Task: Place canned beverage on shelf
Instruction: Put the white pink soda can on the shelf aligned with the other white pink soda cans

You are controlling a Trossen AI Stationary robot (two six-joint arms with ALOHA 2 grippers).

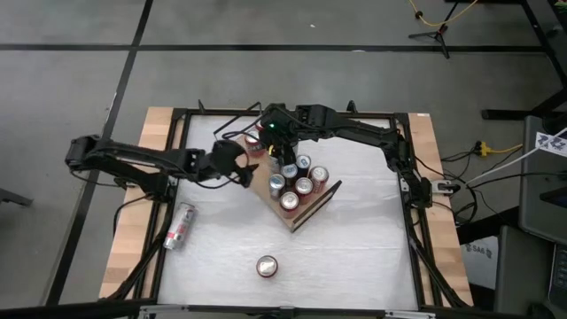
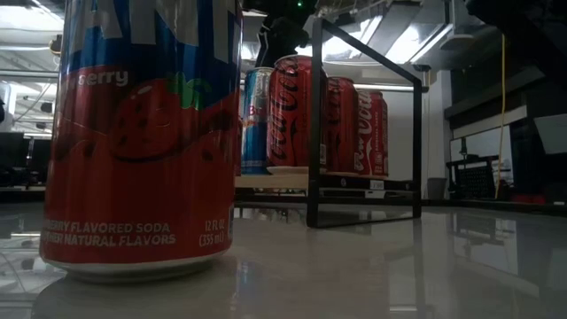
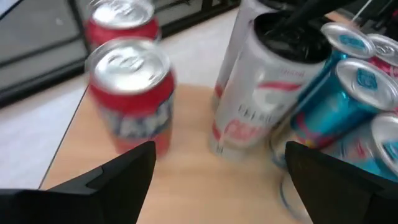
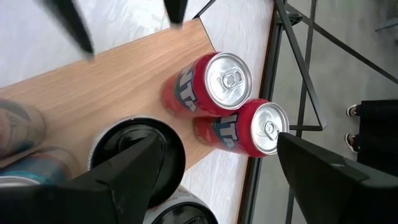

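The shelf [image 1: 295, 218] is a light wooden board with black wire rails, lying aslant at the table's middle with several cans standing on it. My left gripper [image 1: 237, 168] is open at the board's far left end. Just beyond its fingers a red can [image 3: 130, 87] stands upright on the board [image 3: 186, 174]. A second red can [image 3: 121, 18] stands behind it, on the board too. My right gripper [image 4: 219, 140] is open above the cans at that same end, over a white can [image 3: 261, 106] with a dark top. My right gripper: in the left wrist view a dark finger [image 3: 298, 22] reaches down to the white can's dark top [image 3: 280, 40] from above. Whether it touches the can, I cannot tell.
A can [image 1: 180, 226] lies on its side near the table's left edge. Another [image 1: 267, 266] stands upright near the front edge and fills the low view's foreground [image 2: 142, 133]. The wire rail [image 2: 363, 133] rises at the shelf's near end.
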